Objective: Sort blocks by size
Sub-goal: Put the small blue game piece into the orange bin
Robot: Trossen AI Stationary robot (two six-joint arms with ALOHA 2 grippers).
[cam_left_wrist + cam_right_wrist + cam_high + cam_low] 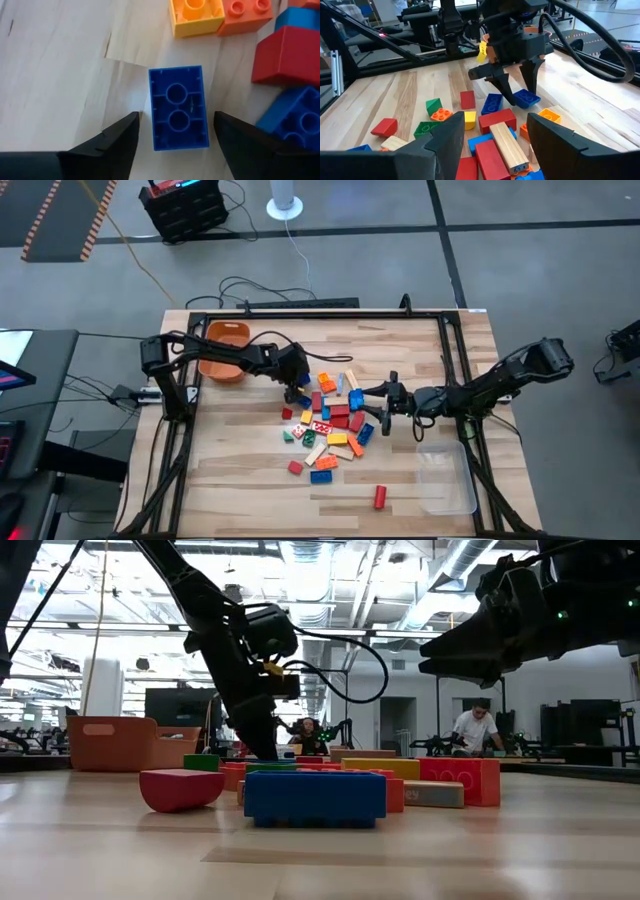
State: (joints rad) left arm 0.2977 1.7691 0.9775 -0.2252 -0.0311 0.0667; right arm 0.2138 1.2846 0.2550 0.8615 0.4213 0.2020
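Observation:
The blocks (330,425) lie in a loose pile at the table's middle: red, blue, orange, yellow, green and tan bricks. My left gripper (297,387) is at the pile's far left side, open and pointing down. Its fingers (120,137) stand on either side of a blue brick (179,107) that lies on the wood hollow side up, with a gap on both sides. The right wrist view also shows this brick (526,98). My right gripper (385,402) is open and empty at the pile's right side, with tan (509,145) and red bricks in front of it.
An orange bin (225,348) stands at the far left behind my left arm. A clear tray (445,475) lies at the near right. A single red block (380,497) lies toward the near edge. A black frame rail (455,370) borders the table.

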